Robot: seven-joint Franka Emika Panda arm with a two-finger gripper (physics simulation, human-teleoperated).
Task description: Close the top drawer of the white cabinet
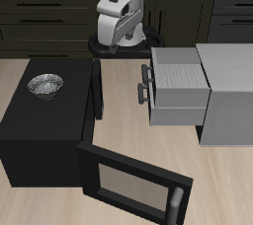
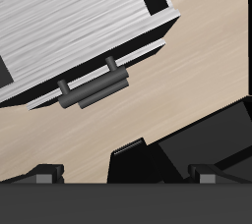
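Note:
The white cabinet (image 1: 229, 96) stands on the table. Its top drawer (image 1: 180, 89) is pulled far out toward the black microwave, and its small grey bar handle (image 1: 144, 83) faces the gap between them. My gripper (image 1: 112, 43) hangs above the table's back, behind the drawer's front and apart from it. In the wrist view the gripper (image 2: 128, 174) is open and empty. The drawer's front panel (image 2: 98, 61) and its handle (image 2: 91, 88) lie below it, some way off.
The black microwave (image 1: 44, 120) stands beside the drawer with its windowed door (image 1: 133, 182) swung open toward the table's front edge. A metal bowl (image 1: 45, 86) sits on top of it. Dark kitchen units (image 1: 49, 17) line the back.

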